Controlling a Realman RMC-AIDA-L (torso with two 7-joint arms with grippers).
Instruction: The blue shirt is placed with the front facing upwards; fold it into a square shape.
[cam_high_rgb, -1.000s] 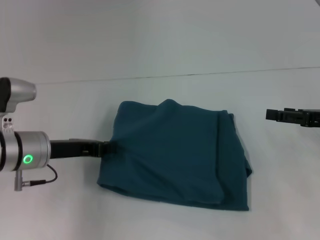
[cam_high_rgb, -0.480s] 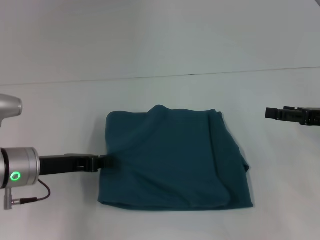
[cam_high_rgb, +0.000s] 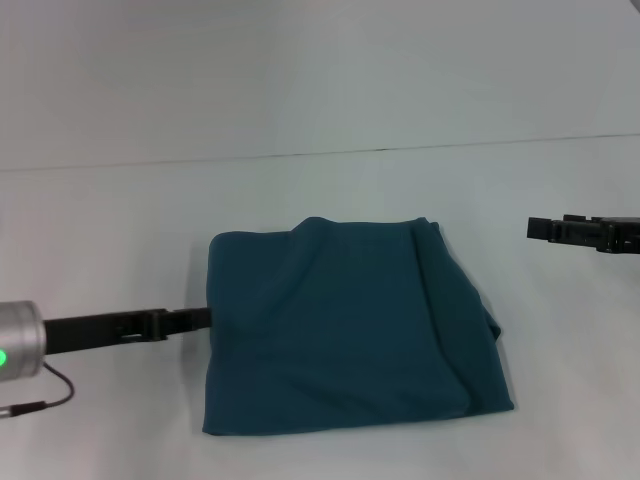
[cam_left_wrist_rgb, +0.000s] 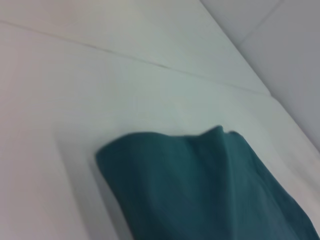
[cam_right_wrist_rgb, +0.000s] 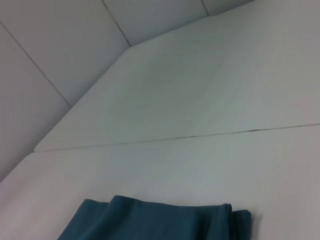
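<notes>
The blue shirt (cam_high_rgb: 340, 330) lies folded into a rough square on the white table (cam_high_rgb: 100, 220), plain teal side up, with a thicker folded band along its right edge. My left gripper (cam_high_rgb: 200, 319) reaches in low from the left, its tip at the shirt's left edge; whether it touches the cloth does not show. My right gripper (cam_high_rgb: 540, 229) hangs above the table, well to the right of the shirt. The left wrist view shows the shirt (cam_left_wrist_rgb: 200, 190) lying flat, and the right wrist view shows the far edge of the shirt (cam_right_wrist_rgb: 150, 220).
A thin seam (cam_high_rgb: 400, 148) runs across the table behind the shirt. White tabletop surrounds the shirt on all sides, and a pale wall (cam_high_rgb: 320, 60) stands at the back.
My left arm has drawn back to the left and nearer the front edge. The shirt's raised left side has settled flat and its outline is squarer. The right arm has not moved.
</notes>
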